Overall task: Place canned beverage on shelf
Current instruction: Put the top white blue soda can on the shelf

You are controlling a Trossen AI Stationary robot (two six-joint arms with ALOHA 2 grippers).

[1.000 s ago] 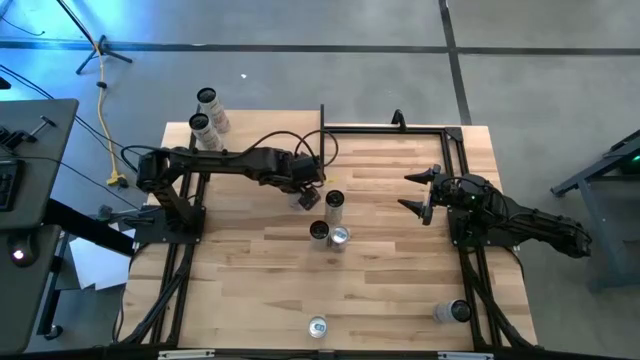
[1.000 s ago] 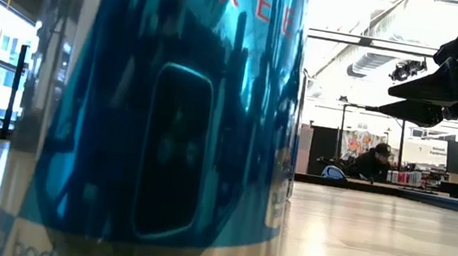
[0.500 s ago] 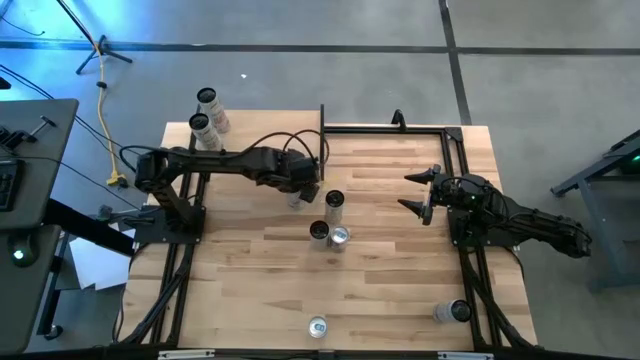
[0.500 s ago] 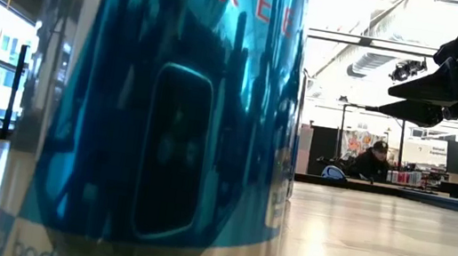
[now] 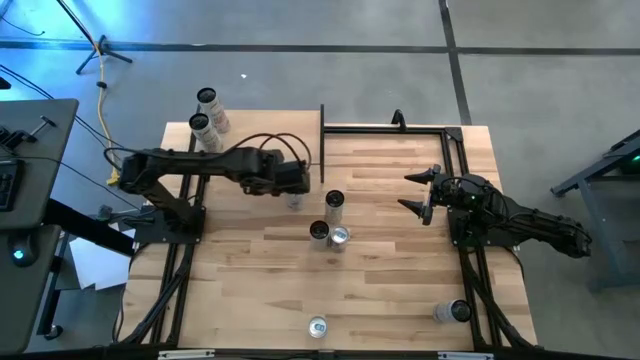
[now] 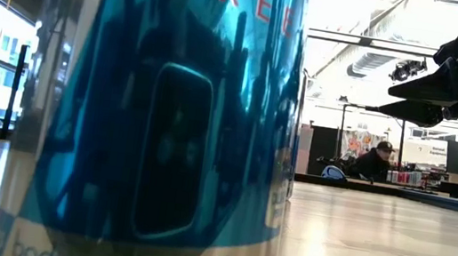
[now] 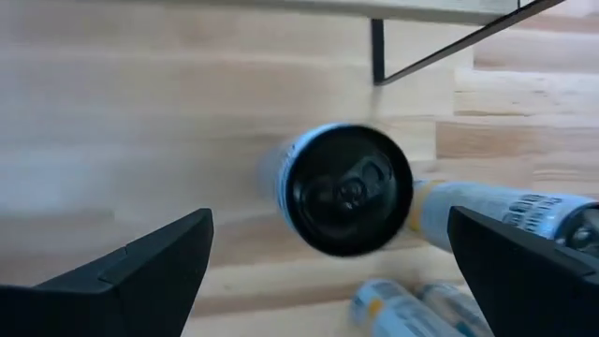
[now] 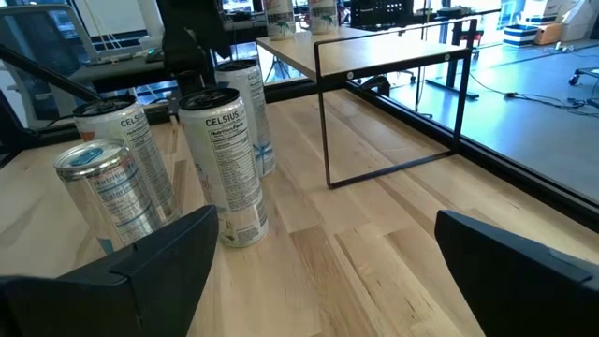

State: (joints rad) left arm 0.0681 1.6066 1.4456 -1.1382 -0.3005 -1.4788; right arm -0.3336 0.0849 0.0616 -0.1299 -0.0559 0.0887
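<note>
1. Filling the low view nearest me is a blue-labelled aluminium drink can (image 6: 158, 118) by the table's front edge.
2. I am watching three silver cans (image 5: 329, 222) clustering mid-table.
3. I am hovering my left gripper (image 7: 328, 271) wide open, empty, over a black-topped can (image 5: 294, 200).
4. I am keeping my right gripper (image 5: 418, 192) spread, holding nothing.
5. Farthest, the pale wooden shelf board on black posts (image 8: 374, 42) is carrying two cans (image 5: 207, 113).

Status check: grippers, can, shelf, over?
Left gripper jaws open above upright can, no grip. Right gripper open, idle over table's right side. Shelf at far edge. Other cans crowd the target.
</note>
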